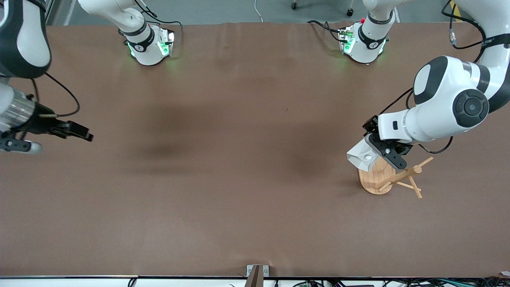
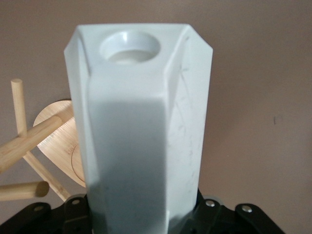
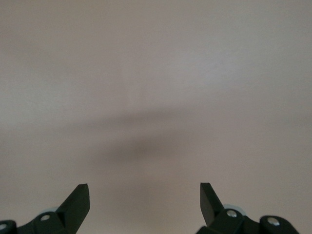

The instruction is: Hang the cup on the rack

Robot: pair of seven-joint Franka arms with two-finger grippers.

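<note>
At the front view's right, the left gripper (image 1: 378, 150) is clamped on the white faceted cup (image 1: 361, 156), held over the bamboo mug tree (image 1: 392, 178). Line the handle's round hole (image 2: 129, 47) up with a peg (image 2: 19, 105) before easing on. The right gripper (image 3: 144, 201) waits wide open and empty at the frame's left edge.

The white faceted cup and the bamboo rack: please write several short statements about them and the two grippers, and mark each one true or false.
1. The left gripper holds the white faceted cup over the light bamboo mug rack. True.
2. The cup already hangs on a peg. False: it is in the jaws, not yet on any peg.
3. The right gripper has its jaws open over the bare brown table. True.
4. The rack stands at the right arm's end of the table. False: it stands at the left arm's end.
5. The handle's round hole shows in the left wrist view. True.
</note>
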